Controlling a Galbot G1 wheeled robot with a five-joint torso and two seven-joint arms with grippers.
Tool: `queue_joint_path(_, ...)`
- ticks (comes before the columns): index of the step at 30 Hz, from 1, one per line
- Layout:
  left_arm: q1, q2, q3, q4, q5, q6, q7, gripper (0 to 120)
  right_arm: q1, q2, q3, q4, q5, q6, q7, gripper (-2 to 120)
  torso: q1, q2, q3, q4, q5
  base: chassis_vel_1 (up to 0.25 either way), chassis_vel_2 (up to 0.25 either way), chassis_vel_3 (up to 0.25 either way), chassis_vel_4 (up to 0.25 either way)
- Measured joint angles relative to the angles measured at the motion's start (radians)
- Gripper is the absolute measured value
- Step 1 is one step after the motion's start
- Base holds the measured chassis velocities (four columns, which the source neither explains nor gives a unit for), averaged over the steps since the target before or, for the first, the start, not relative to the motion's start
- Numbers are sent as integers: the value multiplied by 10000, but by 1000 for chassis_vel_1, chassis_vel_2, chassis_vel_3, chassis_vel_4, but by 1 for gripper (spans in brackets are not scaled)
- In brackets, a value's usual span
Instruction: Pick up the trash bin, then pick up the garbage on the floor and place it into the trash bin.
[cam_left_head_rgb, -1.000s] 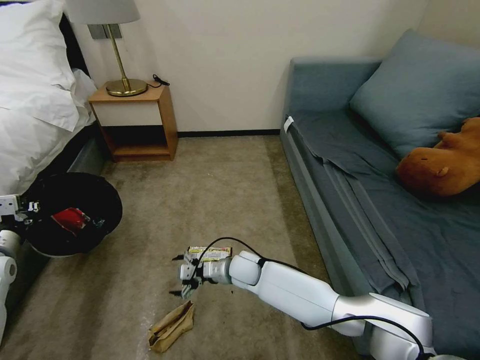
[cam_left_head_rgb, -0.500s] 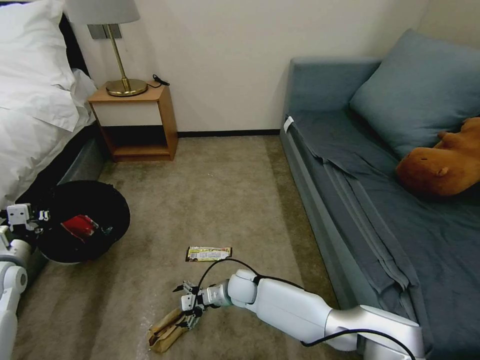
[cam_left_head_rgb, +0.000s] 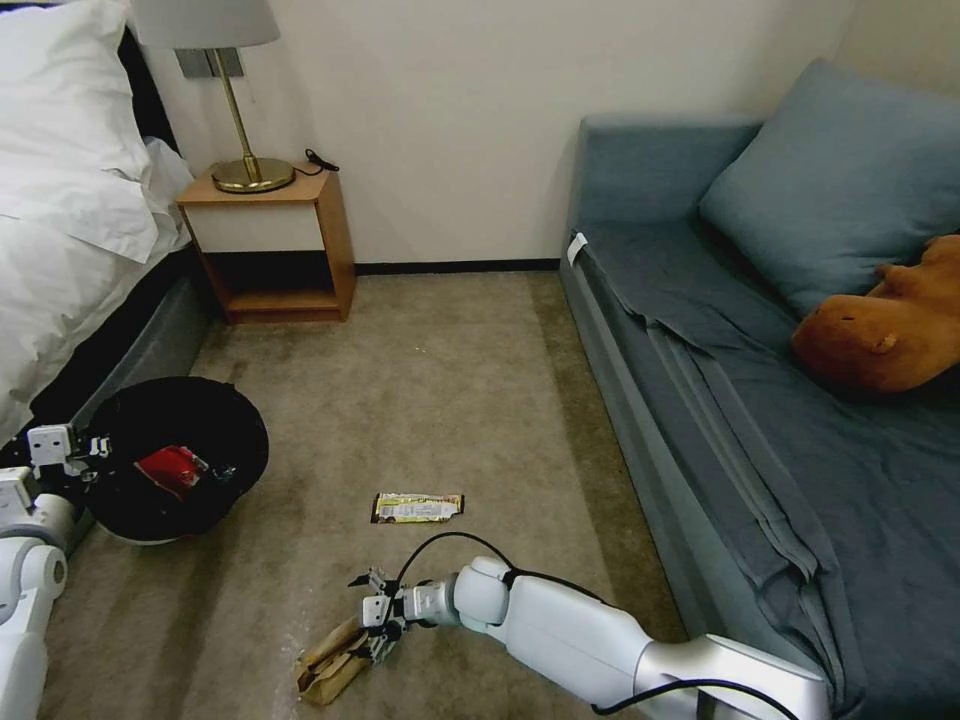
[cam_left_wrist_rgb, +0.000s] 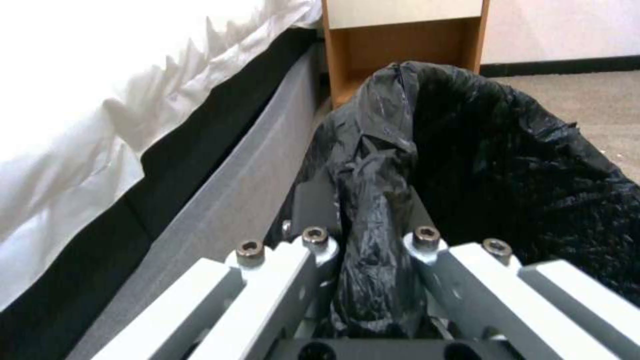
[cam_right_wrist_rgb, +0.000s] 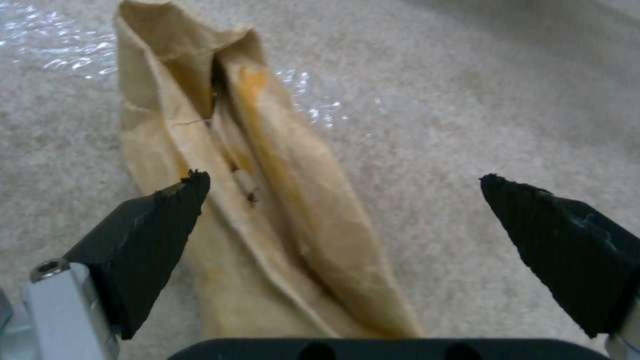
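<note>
black-lined trash bin (cam_left_head_rgb: 180, 460) beside bed, tan paper bag (cam_left_head_rgb: 330, 665) on carpet

Carpet (cam_left_head_rgb: 450, 400): paper bag (cam_left_head_rgb: 330, 668), snack wrapper (cam_left_head_rgb: 417, 507).

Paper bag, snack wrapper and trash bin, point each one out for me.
paper bag (cam_right_wrist_rgb: 280, 210), right wrist view, on its creased middle
snack wrapper (cam_left_head_rgb: 417, 507), head view, on its flat printed face
trash bin (cam_left_head_rgb: 235, 420), head view, on its black-lined rim
</note>
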Motion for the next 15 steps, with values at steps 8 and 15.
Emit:
queue_joint_path(8,26,117,-98,116,-134,-73,12,6,-191,35,24,-223,33,36,-42,77,0,0,0,1,2,0,0,0,0)
queue_joint_path(15,12,108,-83,177,-144,-108,28,6,-314,188,118,-430,27,78,-192,54,0,0,0,1,2,0,0,0,0)
